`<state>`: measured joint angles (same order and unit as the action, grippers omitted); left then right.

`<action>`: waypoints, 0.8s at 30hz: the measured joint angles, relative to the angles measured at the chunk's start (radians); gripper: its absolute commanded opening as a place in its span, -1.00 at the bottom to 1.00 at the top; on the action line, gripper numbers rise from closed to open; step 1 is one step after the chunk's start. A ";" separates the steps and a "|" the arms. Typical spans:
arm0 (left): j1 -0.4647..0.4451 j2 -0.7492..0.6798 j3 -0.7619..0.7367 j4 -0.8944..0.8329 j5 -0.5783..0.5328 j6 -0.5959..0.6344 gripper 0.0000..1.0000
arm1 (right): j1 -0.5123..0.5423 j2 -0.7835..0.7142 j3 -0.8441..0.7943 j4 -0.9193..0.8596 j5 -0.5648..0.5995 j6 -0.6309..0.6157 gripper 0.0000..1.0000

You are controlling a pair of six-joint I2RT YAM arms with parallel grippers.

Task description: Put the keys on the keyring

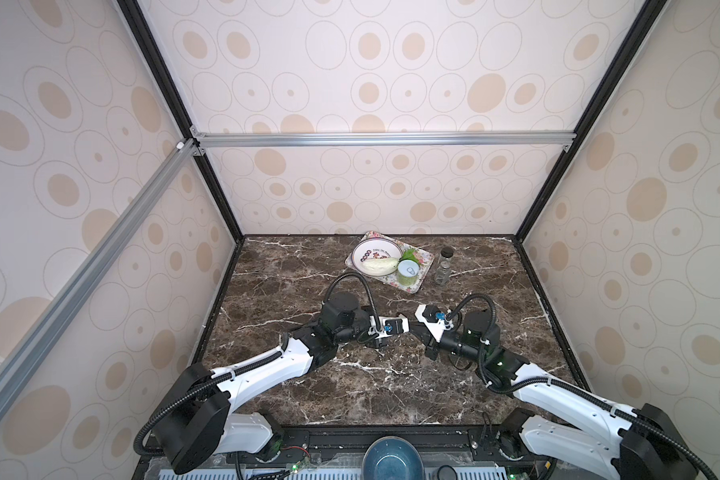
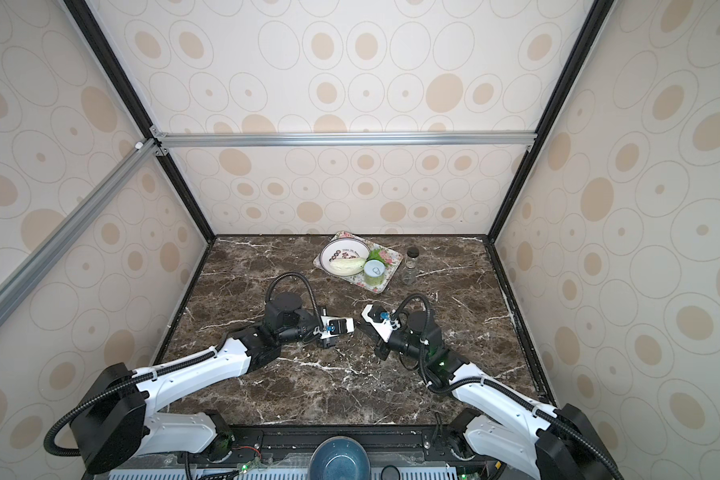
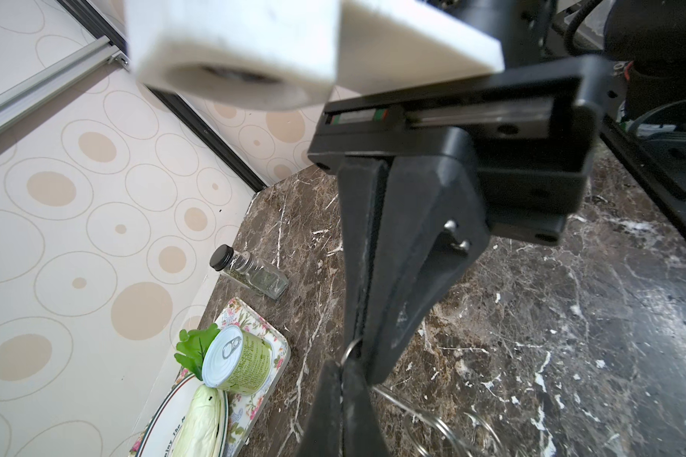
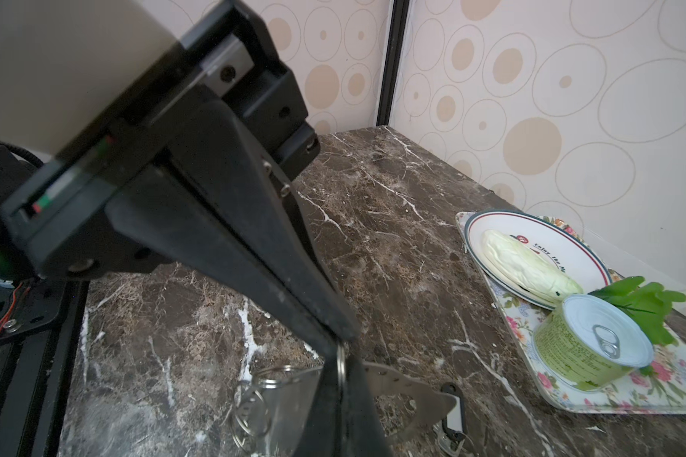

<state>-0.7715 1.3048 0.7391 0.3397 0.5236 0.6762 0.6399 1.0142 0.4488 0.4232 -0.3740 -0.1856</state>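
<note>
While both reach low and inward, tips close | left fingers (image 3: 393,277) pinched together | right fingers (image 4: 254,245) pinched together

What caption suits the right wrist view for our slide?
Right gripper and left gripper, fingers shut, pinch a small wire ring near the grey keyring and black-tagged key.

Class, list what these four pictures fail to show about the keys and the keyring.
Right wrist view: flat grey metal keyring partly behind the right gripper; black-tagged key blurred at the edge.
Both top views: both hidden beneath the wrist cameras.
Red-tagged key: nowhere visible.
</note>
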 measured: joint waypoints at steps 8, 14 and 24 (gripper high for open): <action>0.006 -0.066 -0.049 0.129 -0.036 -0.076 0.00 | 0.000 -0.019 -0.020 0.066 0.052 0.013 -1.00; 0.109 -0.158 -0.169 0.374 -0.027 -0.258 0.23 | 0.000 -0.028 -0.050 0.148 0.050 0.006 -1.00; 0.223 -0.167 -0.322 0.750 -0.112 -0.430 0.55 | 0.000 0.001 -0.109 0.422 0.002 -0.003 -1.00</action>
<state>-0.5488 1.1381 0.4168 1.0897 0.4114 0.2462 0.6399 1.0153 0.3401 0.8455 -0.3721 -0.1883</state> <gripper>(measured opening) 0.779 0.046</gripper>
